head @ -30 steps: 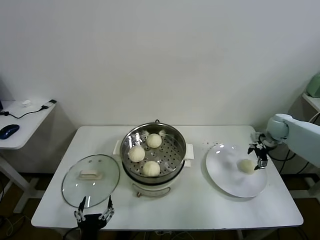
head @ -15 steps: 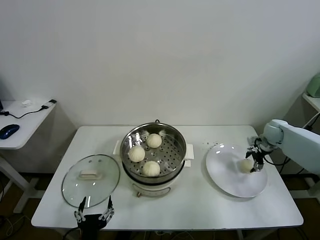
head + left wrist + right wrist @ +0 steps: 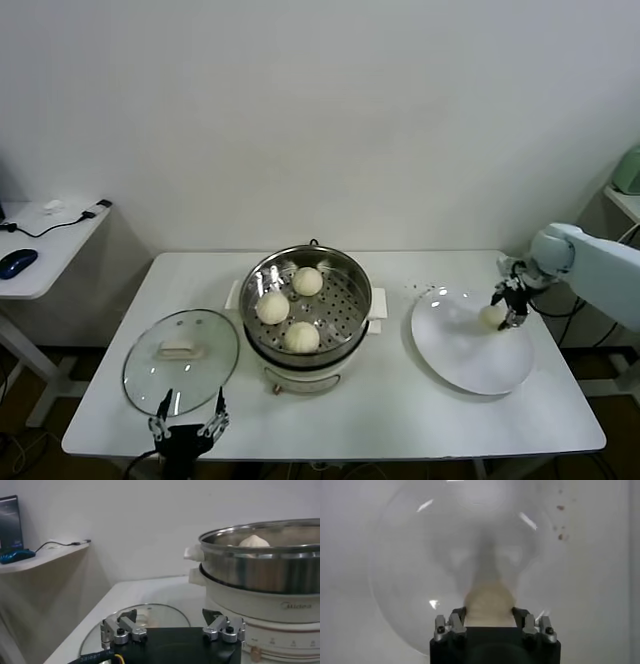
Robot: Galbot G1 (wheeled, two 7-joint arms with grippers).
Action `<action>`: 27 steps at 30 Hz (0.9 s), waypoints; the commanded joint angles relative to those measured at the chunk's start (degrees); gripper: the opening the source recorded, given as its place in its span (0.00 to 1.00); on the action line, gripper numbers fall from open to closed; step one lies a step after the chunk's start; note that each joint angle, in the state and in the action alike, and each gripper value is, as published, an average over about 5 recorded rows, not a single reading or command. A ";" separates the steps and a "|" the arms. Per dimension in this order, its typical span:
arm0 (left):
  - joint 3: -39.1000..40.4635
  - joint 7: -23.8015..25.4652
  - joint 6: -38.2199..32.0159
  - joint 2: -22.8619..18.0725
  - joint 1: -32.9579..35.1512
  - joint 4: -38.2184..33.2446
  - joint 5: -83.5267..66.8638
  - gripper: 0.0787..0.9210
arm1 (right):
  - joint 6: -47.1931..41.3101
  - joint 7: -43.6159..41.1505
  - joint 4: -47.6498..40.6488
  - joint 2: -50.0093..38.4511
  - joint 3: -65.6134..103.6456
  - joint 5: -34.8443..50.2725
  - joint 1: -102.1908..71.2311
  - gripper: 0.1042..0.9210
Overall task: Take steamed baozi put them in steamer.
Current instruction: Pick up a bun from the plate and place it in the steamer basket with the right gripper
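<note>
Three small round cream-white steamed buns (image 3: 291, 307) sitting on the perforated tray inside the round shiny stainless-steel steamer pot on its white base (image 3: 350, 271), roughly mid-table; one toward the far wall of the pot, one on the robot's left side of the tray, one at the near side; top of one bun (image 3: 254, 541) poking just over the steel rim in the left wrist view; fourth cream-white bun (image 3: 491, 316) well off to the right of the steamer, over the far right part of the flat white round plate (image 3: 460, 350); can't tell whether it's lifted clear of the plate or resting on it; right gripper (image 3: 508, 305) clamped round that bun, fingers (image 3: 456, 620) pressed against either side of the dough (image 3: 489, 604) in the right wrist view; few dark crumbs (image 3: 561, 522) on the white tabletop (image 3: 400, 415) just past the plate's rim; round glass lid with white handle (image 3: 181, 359) lying flat to the left of the steamer, just beside its base; left gripper (image 3: 186, 431) parked low at the near table edge, in front of the lid and near-left of the steamer, fingers (image 3: 118, 629) spread wide apart, nothing between them.
</note>
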 commanded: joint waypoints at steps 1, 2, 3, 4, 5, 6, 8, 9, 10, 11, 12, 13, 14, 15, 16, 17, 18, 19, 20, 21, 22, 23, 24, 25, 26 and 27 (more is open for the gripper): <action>0.00 0.05 0.10 0.05 0.00 -0.16 -0.02 0.88 | -5.24 0.23 18.69 5.56 -22.90 25.14 33.97 0.66; 0.06 0.09 0.19 0.09 -0.04 -0.30 -0.03 0.88 | -6.27 0.79 21.10 7.06 -23.70 28.32 36.55 0.66; 0.12 0.14 0.29 0.14 -0.08 -0.42 -0.05 0.88 | -7.29 1.54 23.14 8.53 -23.88 31.07 38.31 0.66; 0.22 0.16 0.36 0.23 -0.15 -0.51 -0.09 0.88 | -8.23 2.34 24.78 9.88 -23.54 33.23 39.25 0.66; 0.32 0.17 0.42 0.31 -0.22 -0.56 -0.12 0.88 | -9.32 3.33 26.38 11.47 -22.96 35.44 39.83 0.66; 0.43 0.18 0.50 0.37 -0.32 -0.56 -0.15 0.88 | -10.21 4.33 27.56 12.95 -22.23 37.14 40.01 0.66; 0.69 0.20 0.62 0.40 -0.58 -0.41 -0.22 0.88 | -11.81 6.22 29.24 15.90 -20.64 39.76 39.46 0.66; 0.80 0.22 0.69 0.39 -0.70 -0.32 -0.23 0.88 | -12.52 7.10 29.68 17.48 -19.91 40.75 38.72 0.66; 0.92 0.24 0.73 0.39 -0.81 -0.25 -0.23 0.88 | -13.02 7.76 29.88 18.73 -19.29 41.32 37.85 0.66; 1.02 0.26 0.75 0.41 -0.90 -0.20 -0.24 0.88 | -13.48 8.43 29.86 20.19 -18.74 41.68 36.60 0.66; 1.09 0.27 0.77 0.45 -0.95 -0.19 -0.26 0.88 | -13.87 9.02 29.69 21.43 -18.30 41.82 35.34 0.66; 1.13 0.27 0.77 0.50 -0.98 -0.18 -0.28 0.88 | -14.21 9.61 29.36 22.59 -17.92 41.72 33.86 0.66; 1.14 0.27 0.77 0.53 -1.00 -0.19 -0.32 0.88 | -14.47 10.12 28.69 23.67 -17.57 41.32 32.23 0.66; 1.14 0.28 0.77 0.55 -1.00 -0.20 -0.36 0.88 | -14.71 10.72 27.84 24.78 -17.20 40.81 30.37 0.66; 1.12 0.27 0.77 0.57 -1.00 -0.23 -0.44 0.88 | -14.94 11.21 26.96 25.61 -16.85 40.25 28.74 0.66; 1.10 0.27 0.77 0.57 -0.98 -0.24 -0.51 0.88 | -15.13 11.70 25.85 26.54 -16.43 39.49 26.83 0.66; 1.08 0.26 0.78 0.57 -0.97 -0.27 -0.59 0.88 | -15.28 12.12 24.61 27.46 -15.99 38.70 25.12 0.66; 1.06 0.25 0.79 0.56 -0.96 -0.29 -0.67 0.88 | -15.38 12.39 23.64 28.13 -15.66 38.11 23.85 0.66; 1.02 0.24 0.80 0.53 -0.95 -0.30 -0.76 0.88 | -15.42 12.53 22.71 28.75 -15.37 37.30 22.68 0.66; 0.99 0.23 0.80 0.51 -0.95 -0.30 -0.81 0.88 | -15.41 12.59 21.84 29.32 -15.15 36.42 21.60 0.66; 0.95 0.23 0.81 0.50 -0.96 -0.27 -0.85 0.88 | -15.38 12.59 21.19 29.70 -15.09 35.66 20.84 0.66; 0.92 0.22 0.82 0.48 -0.97 -0.22 -0.88 0.88 | -15.35 12.58 20.72 29.94 -15.08 34.89 20.13 0.66; 0.89 0.22 0.85 0.47 -0.99 -0.17 -0.89 0.88 | -15.31 12.57 20.23 30.11 -15.12 33.97 19.37 0.66; 0.87 0.23 0.89 0.45 -1.00 -0.13 -0.89 0.88 | -15.29 12.57 19.89 30.14 -15.19 33.33 18.83 0.66; 0.85 0.25 0.93 0.44 -1.01 -0.10 -0.89 0.88 | -15.29 12.60 19.57 30.09 -15.24 32.72 18.25 0.66; 0.83 0.26 0.96 0.43 -1.00 -0.08 -0.89 0.88 | -15.29 12.62 19.30 29.99 -15.30 32.09 17.67 0.66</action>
